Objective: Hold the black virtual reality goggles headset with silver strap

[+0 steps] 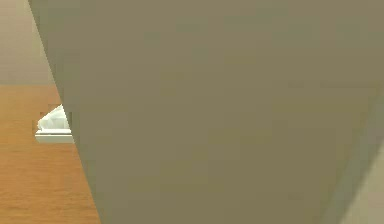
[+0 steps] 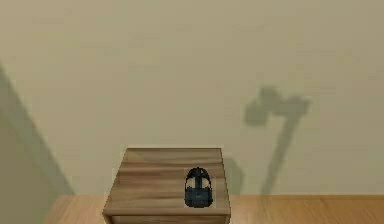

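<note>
wooden square-topped side table [image 2: 150, 172] with a rounded black-and-blue headset [image 2: 198, 187] on its grained top, end effector state unclear

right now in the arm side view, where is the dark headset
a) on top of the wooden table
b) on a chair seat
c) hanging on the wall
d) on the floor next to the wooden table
A: the dark headset rests on the top of the wooden table, right of the top's middle and near its front edge.
</note>
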Available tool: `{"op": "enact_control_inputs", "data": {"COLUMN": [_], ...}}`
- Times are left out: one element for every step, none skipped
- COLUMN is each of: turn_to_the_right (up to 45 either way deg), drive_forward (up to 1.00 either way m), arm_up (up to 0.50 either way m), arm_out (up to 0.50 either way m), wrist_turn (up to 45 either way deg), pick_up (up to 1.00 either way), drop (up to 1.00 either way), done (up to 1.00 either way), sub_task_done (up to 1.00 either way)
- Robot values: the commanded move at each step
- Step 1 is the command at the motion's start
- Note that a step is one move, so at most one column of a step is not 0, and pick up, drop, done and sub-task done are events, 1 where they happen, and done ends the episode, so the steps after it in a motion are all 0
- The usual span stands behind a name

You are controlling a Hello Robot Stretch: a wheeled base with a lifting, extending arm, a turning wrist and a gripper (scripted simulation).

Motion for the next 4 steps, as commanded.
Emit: {"op": "enact_control_inputs", "data": {"turn_to_the_right": [0.0, 0.0, 0.0, 0.0], "drive_forward": [0.0, 0.0, 0.0, 0.0], "arm_up": [0.5, 0.16, 0.0, 0.0], "arm_out": [0.0, 0.0, 0.22, 0.0], "wrist_turn": [0.0, 0.0, 0.0, 45.0], "pick_up": [0.0, 0.0, 0.0, 0.0], "drop": [0.0, 0.0, 0.0, 0.0], "done": [0.0, 0.0, 0.0, 0.0], "sub_task_done": [0.0, 0.0, 0.0, 0.0]}}
